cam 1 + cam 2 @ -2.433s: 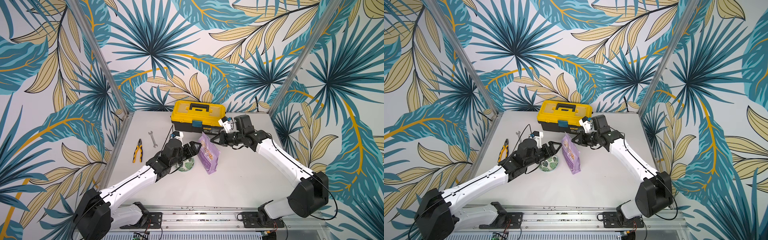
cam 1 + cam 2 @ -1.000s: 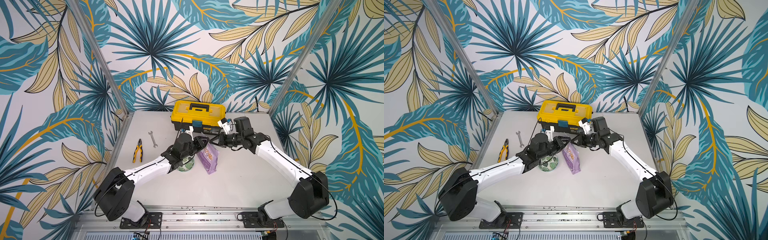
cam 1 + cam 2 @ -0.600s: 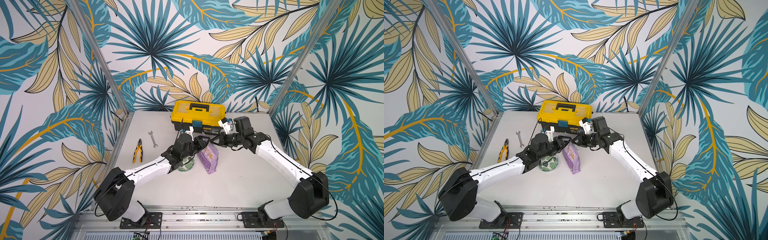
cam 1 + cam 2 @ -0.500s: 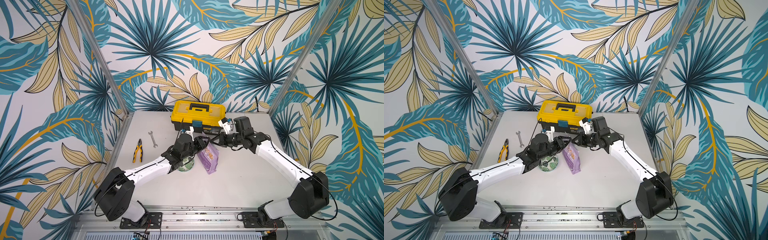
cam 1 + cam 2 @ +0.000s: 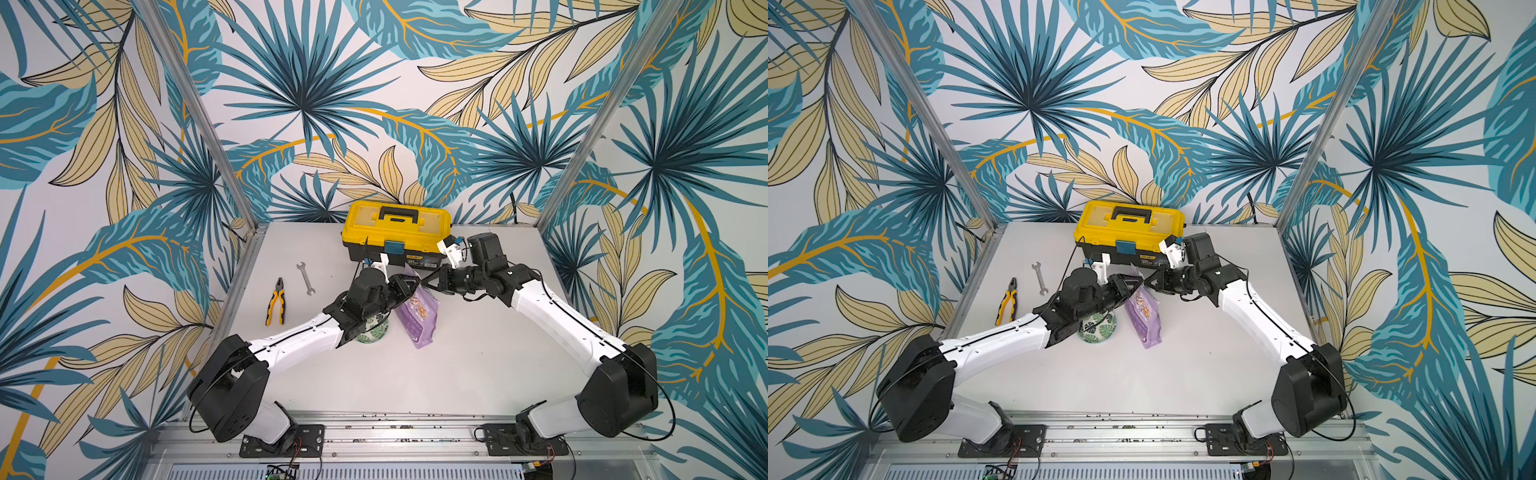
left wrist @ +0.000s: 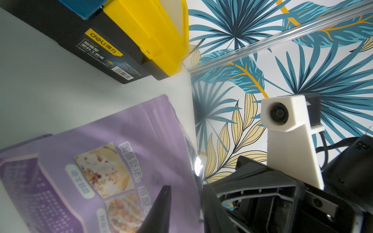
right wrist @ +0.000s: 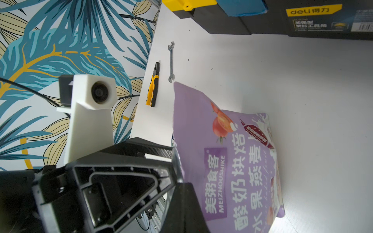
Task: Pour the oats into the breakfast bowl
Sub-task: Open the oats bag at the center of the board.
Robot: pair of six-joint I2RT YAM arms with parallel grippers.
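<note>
The oats are hidden inside the pouch point(image 5: 419, 316), a glossy lilac plastic stand-up bag printed with food photos and white lettering. Its smooth film is lightly creased and bulging in the right wrist view point(image 7: 242, 161). It is at mid-table, with its top edge toward the far side and its base toward the near side; whether the base touches the table I cannot tell. The right fingers point(image 5: 432, 284), black and wedge-shaped, are pressed together on the pouch's top edge from the right. The left fingers point(image 5: 1133, 286) reach the same edge from the left. In the left wrist view one finger point(image 6: 159, 211) lies over the printed face and its mate sits past the silvery edge; whether they clamp the film or only straddle it I cannot tell. Just left of the pouch stands the bowl point(image 5: 1098, 330), small, round and glazed white with green monstera leaves. The left arm covers its far part, and the part of its inside that shows is leaf-patterned glaze. Against the far wall sits a boxy hard-plastic toolbox point(image 5: 397, 232) with a yellow lid over a black base, a black handle and a blue latch; it is closed, so its contents cannot be seen. Farther left on the matte white table point(image 5: 415, 395) lie a slim steel wrench point(image 5: 305, 278) and pliers point(image 5: 275, 305) with yellow-and-black grips, well apart from the bowl.
</note>
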